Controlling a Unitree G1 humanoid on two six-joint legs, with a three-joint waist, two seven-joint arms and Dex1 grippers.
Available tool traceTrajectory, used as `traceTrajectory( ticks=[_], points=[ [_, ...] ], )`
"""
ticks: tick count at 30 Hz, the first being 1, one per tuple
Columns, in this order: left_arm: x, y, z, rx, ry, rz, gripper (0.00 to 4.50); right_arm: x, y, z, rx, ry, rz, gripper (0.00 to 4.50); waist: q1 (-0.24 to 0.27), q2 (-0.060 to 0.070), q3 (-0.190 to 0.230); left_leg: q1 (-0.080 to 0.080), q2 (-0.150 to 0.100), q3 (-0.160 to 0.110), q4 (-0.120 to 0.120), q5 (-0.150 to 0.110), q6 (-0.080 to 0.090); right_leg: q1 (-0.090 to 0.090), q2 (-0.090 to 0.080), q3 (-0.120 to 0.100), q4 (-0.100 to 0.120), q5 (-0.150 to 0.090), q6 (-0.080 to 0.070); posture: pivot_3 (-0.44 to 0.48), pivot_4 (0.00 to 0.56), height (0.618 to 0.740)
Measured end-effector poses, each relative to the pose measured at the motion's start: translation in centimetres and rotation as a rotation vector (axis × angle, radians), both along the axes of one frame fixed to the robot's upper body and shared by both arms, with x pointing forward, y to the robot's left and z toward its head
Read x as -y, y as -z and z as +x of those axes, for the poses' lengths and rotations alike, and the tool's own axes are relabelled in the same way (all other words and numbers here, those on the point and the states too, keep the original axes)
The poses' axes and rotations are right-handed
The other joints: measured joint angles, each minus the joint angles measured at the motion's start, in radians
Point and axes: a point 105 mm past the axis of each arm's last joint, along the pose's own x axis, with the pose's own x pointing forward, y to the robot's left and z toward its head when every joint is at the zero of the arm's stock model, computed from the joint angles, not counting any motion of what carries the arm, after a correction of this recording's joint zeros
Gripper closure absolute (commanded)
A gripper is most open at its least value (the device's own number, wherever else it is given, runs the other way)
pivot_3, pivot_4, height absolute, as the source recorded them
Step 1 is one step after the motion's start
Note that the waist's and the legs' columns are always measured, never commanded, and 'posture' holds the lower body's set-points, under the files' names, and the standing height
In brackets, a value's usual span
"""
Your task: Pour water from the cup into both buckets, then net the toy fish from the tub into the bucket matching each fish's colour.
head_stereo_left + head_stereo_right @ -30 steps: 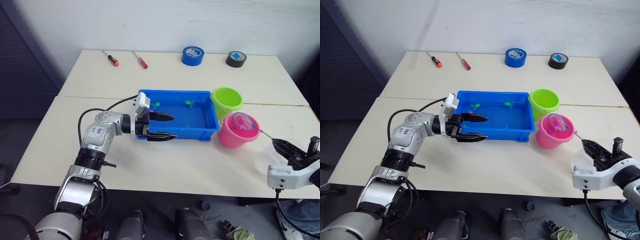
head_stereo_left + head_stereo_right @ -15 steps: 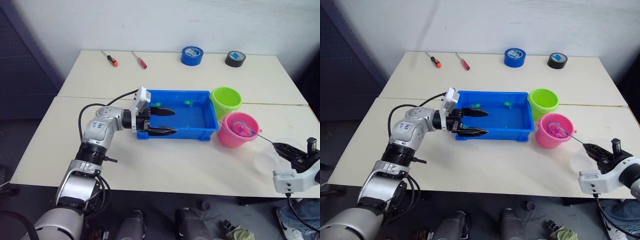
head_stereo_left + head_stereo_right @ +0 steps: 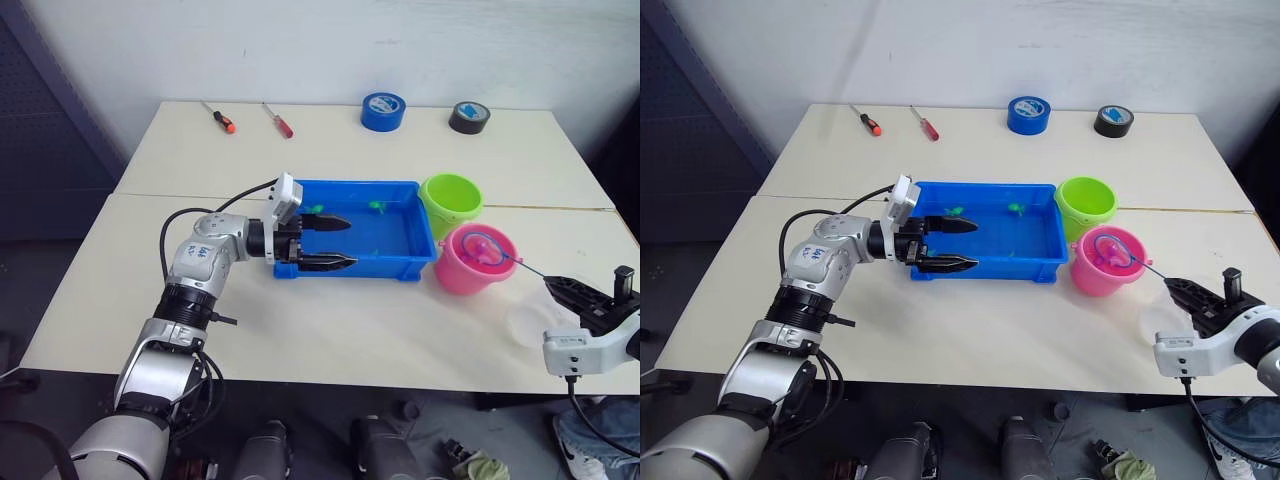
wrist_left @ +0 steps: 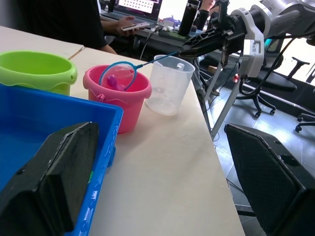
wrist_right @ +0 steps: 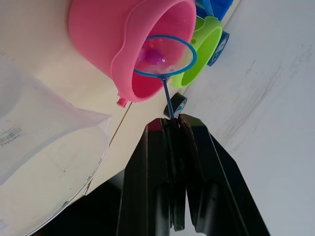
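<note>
1. The right gripper [image 3: 1180,290] is clamped on the thin handle of the net [image 3: 1117,250]. The blue hoop hangs over the mouth of the pink bucket [image 3: 1101,264], with a pink fish [image 5: 156,55] visible through the mesh. I judge that this fish is being delivered to the bucket of its colour.
2. The left gripper [image 3: 338,243] has its jaws spread wide and holds nothing. It sits at the near left end of the tub [image 3: 400,229], 1 finger over the inside and 1 outside the near wall.
3. Risk 1: the hoop is close to the rim of the pink bucket. If it is tilted or pulled away too quickly, the fish may fall on the table [image 3: 300,330] instead of inside.
4. Risk 2: the handle is very thin, so it may twist between the fingers and the hoop may turn in an unwanted direction.
5. Risk 3: the cup [image 4: 169,83] stands just beside the pink bucket, close under the right arm. A low return move could knock it over.
6. Risk 4: the green bucket [image 3: 1088,203] is just behind the pink one. A drift of the hoop would put the pink fish in the wrong bucket.
7. 2 green fish [image 3: 378,207] are in the tub near its far wall, not yet netted.
</note>
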Motion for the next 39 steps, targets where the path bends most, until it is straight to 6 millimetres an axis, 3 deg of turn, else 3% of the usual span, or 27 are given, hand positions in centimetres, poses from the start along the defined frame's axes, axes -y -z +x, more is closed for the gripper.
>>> traceTrajectory(
  ticks=[4,8,10,14,18,21,26,28,32,35,39],
  points=[
    [0.1,-0.4,0.1,0.015,0.002,-0.002,0.03,0.5,-0.8,-0.1,0.027,0.018,-0.006,4.50,0.002,0.000,0.000,0.000,0.000,0.000,0.000,0.000,0.000,0.000,0.000,0.000,0.000,0.000,0.000,0.000,0.150,0.740],
    [0.3,-0.7,0.2,0.021,0.005,-0.011,0.03,-0.3,2.0,-1.2,-0.081,-0.014,0.008,4.50,0.003,0.000,0.000,0.000,0.000,0.000,0.000,0.000,0.001,0.000,0.000,0.000,0.000,0.000,0.000,0.000,0.150,0.740],
    [0.2,-0.7,0.3,0.016,0.001,-0.014,0.03,0.0,1.5,-0.8,-0.052,-0.002,0.011,4.50,0.000,0.000,0.000,0.000,-0.001,0.003,0.000,0.000,0.001,0.000,-0.001,0.002,-0.001,0.000,0.000,0.000,0.150,0.740],
    [0.4,-0.6,0.3,0.010,0.002,-0.018,0.03,1.3,-2.0,0.2,0.066,0.047,0.001,4.50,-0.007,0.000,0.000,0.003,0.000,0.006,0.000,0.000,0.002,0.001,-0.001,0.003,-0.001,0.000,0.000,0.000,0.150,0.740],
    [0.2,-0.6,0.4,0.011,-0.003,-0.021,0.03,1.5,-2.0,0.1,0.058,0.056,0.028,4.50,-0.004,0.000,0.000,0.004,0.000,0.005,-0.001,0.000,0.002,0.001,0.000,0.003,0.000,0.000,0.000,0.000,0.150,0.740],
    [0.2,-0.6,0.4,0.013,-0.004,-0.021,0.03,1.4,-1.9,-0.2,0.073,0.084,0.201,4.50,-0.001,0.000,0.000,0.004,0.000,0.005,-0.001,0.000,0.002,0.001,0.000,0.003,0.000,0.000,0.001,0.000,0.150,0.740],
    [-0.6,0.1,0.4,0.009,-0.020,0.009,0.03,0.7,-2.4,-0.2,0.083,0.181,0.810,4.50,-0.005,0.000,0.000,0.007,0.002,0.005,-0.001,-0.001,0.001,0.003,-0.001,0.003,0.002,0.001,0.002,0.000,0.150,0.740],
    [-2.0,1.4,0.4,-0.011,-0.067,0.042,0.03,-0.9,-2.8,0.6,0.001,0.181,1.103,4.50,-0.016,0.000,0.000,0.012,0.004,0.004,-0.002,-0.003,0.002,0.009,-0.003,0.003,0.001,0.001,0.002,0.000,0.150,0.740],
    [-3.8,2.8,0.1,-0.044,-0.151,0.061,0.03,-5.0,-3.4,2.1,-0.188,0.116,1.381,4.50,-0.025,0.000,0.000,0.013,0.006,-0.002,-0.001,-0.007,0.004,0.013,-0.004,0.002,0.001,0.001,0.001,0.000,0.150,0.740],
    [-5.2,3.2,-0.1,-0.050,-0.241,0.056,0.03,-8.5,-3.3,3.5,-0.355,0.068,1.484,4.50,-0.022,0.000,0.000,0.012,0.007,-0.006,-0.001,-0.007,0.003,0.012,-0.004,0.001,0.001,0.000,-0.001,0.000,0.150,0.740],
    [-8.6,3.7,-0.7,-0.084,-0.413,0.038,0.03,-13.1,-2.7,6.0,-0.575,0.057,1.518,4.50,-0.026,0.000,0.000,0.012,0.007,-0.007,-0.001,-0.007,0.003,0.012,-0.005,0.000,0.001,-0.001,-0.001,0.000,0.150,0.740]
  ],
)
